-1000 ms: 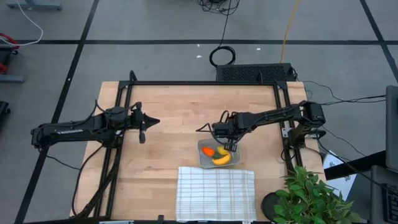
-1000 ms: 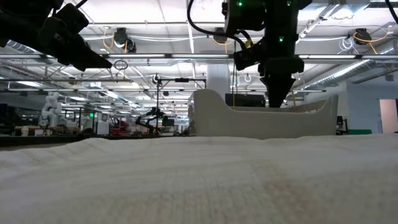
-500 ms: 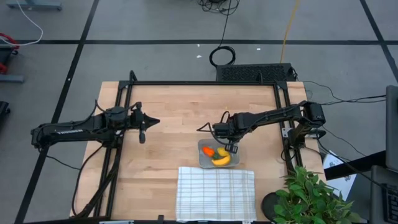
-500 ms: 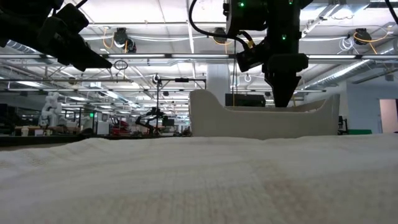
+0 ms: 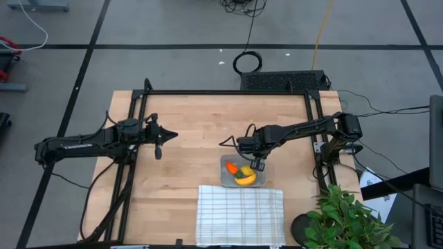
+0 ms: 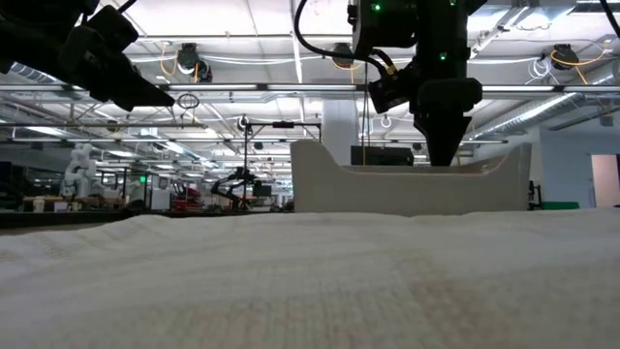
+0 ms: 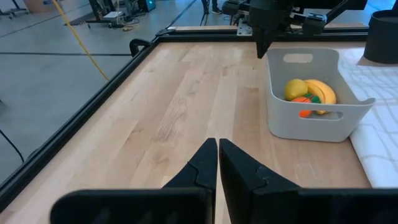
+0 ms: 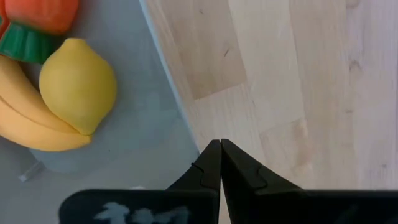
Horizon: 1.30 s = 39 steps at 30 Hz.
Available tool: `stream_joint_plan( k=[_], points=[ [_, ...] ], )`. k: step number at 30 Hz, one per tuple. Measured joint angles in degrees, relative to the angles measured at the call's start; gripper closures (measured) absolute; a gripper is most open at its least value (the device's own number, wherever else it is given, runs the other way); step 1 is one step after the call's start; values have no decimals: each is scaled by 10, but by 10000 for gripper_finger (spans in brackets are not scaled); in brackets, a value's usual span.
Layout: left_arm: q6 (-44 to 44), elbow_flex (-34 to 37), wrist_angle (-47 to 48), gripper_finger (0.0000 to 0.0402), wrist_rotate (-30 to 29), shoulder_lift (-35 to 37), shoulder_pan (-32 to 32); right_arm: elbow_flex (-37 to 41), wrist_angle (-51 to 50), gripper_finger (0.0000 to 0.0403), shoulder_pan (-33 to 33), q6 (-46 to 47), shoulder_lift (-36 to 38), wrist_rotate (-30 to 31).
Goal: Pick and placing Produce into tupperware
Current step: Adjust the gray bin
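Three toy pieces lie together in the tupperware [image 5: 230,178]: carrot [image 5: 233,168], banana [image 5: 246,178] and lemon [image 5: 248,170], touching one another. The tupperware stands on the worktop [image 5: 201,131], just beyond the striped cloth [image 5: 239,214]. The right end effector [image 5: 257,165] hangs over the tupperware's rim, fingers pressed together and empty. The left end effector [image 5: 158,153] waits well apart over the worktop's left side, also pressed together.
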<state>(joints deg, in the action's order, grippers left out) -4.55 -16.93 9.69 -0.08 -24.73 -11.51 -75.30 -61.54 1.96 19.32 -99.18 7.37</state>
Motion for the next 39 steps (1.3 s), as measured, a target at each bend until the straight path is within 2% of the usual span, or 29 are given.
stream_joint_plan(
  k=[12,16,21,34,39],
  points=[
    [3,0,0,380,0,0,0,0,0,403,0,6,0,-10],
    [4,0,0,380,0,0,0,0,0,403,0,6,0,4],
    [3,0,0,380,0,0,0,0,2,403,-1,-5,0,63],
    [3,0,0,380,0,0,0,0,127,403,-16,-99,2,58],
    [2,0,0,380,0,0,0,0,179,403,-15,-133,2,28]
  ],
)
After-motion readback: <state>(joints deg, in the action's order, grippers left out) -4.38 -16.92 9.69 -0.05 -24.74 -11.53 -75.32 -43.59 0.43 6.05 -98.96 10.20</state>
